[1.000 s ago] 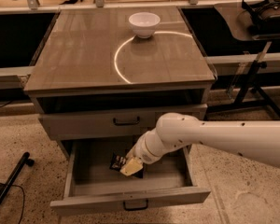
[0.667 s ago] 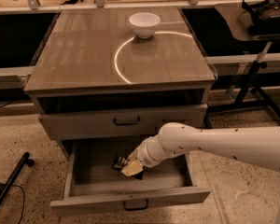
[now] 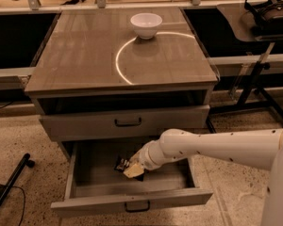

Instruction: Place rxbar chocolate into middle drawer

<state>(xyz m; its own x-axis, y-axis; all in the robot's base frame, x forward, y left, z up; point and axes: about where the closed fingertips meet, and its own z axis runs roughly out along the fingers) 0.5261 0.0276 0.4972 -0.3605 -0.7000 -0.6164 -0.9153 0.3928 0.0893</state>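
One view is all we have, looking down on the cabinet from the front. The drawer [image 3: 94, 202] stands pulled out, and the gripper [image 3: 132, 168] is down inside it, near the middle of its floor. The arm [image 3: 217, 147] reaches in from the right, crossing above the drawer's right wall. The bar [image 3: 119, 164] shows as a dark shape at the gripper's left tip, within the drawer's outline. The jaws are still clamped on it. We cannot tell whether the bar rests on the floor or hangs just above it.

We judge the placing nearly done, so the risks lie in the release and the way out. If the bar is not yet down, letting go could make it tip or slide, though the walls should keep it in. If the wrapper clings to the gripper, a lift would carry the bar back out. The arm sits just under the upper front [image 3: 85, 124], so a steep rise could knock that front or its handle. A sideways pull could catch the drawer's right wall and shove the drawer. The bowl [image 3: 146, 25] on the cabinet top is well apart and, to our eyes, in no danger.
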